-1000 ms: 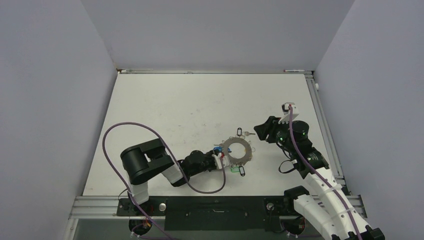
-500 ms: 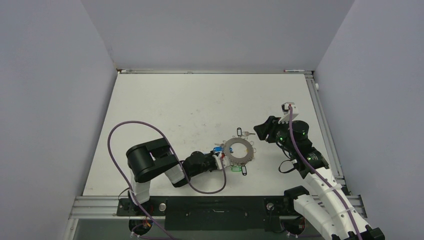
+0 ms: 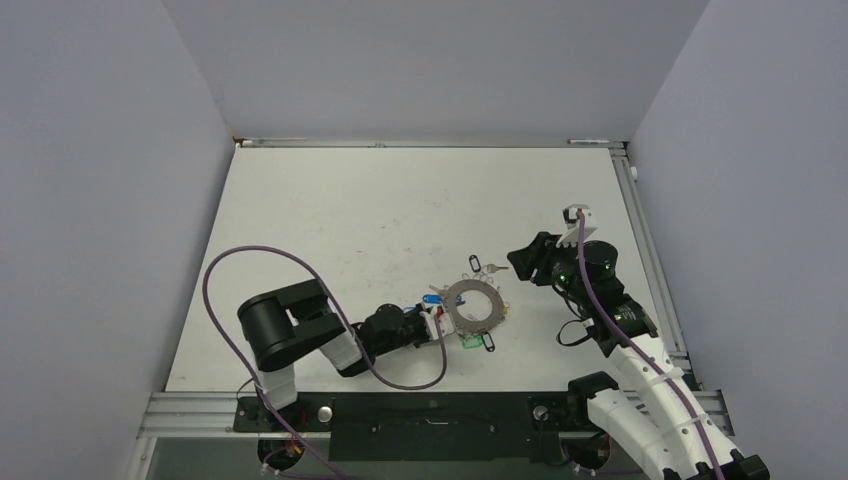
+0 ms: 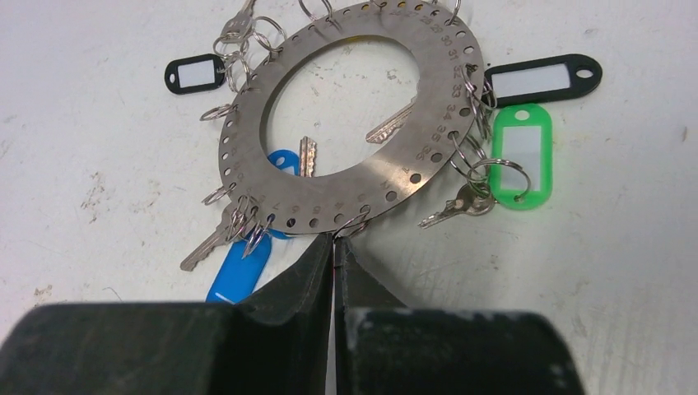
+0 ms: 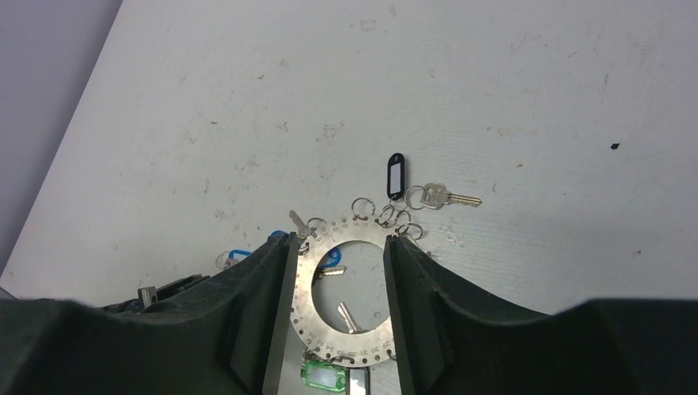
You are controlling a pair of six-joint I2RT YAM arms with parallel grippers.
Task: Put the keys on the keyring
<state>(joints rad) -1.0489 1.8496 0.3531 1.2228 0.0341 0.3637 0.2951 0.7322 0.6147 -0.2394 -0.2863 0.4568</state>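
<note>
Keyring is found by the table's near edge, several keys hung. Blue-tagged key is judged loose under its rim. Left gripper is pressed closed at the rim; right gripper is held half-spread, empty.

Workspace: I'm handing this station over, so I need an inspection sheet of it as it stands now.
Surface: white table, scuffed, small dark specks.
Job's things: wide flat grey metal keyring lying flat; small silver keys with green tag and black tags around its rim; blue-tagged key partly under it.
Clutter: nothing seen.
End effectors: left end effector shut, tips at the keyring's near rim; right end effector open, apart from it.
Cables: purple cable loops from the left arm; another runs along the right arm.
Surroundings: plain grey walls on three sides.
</note>
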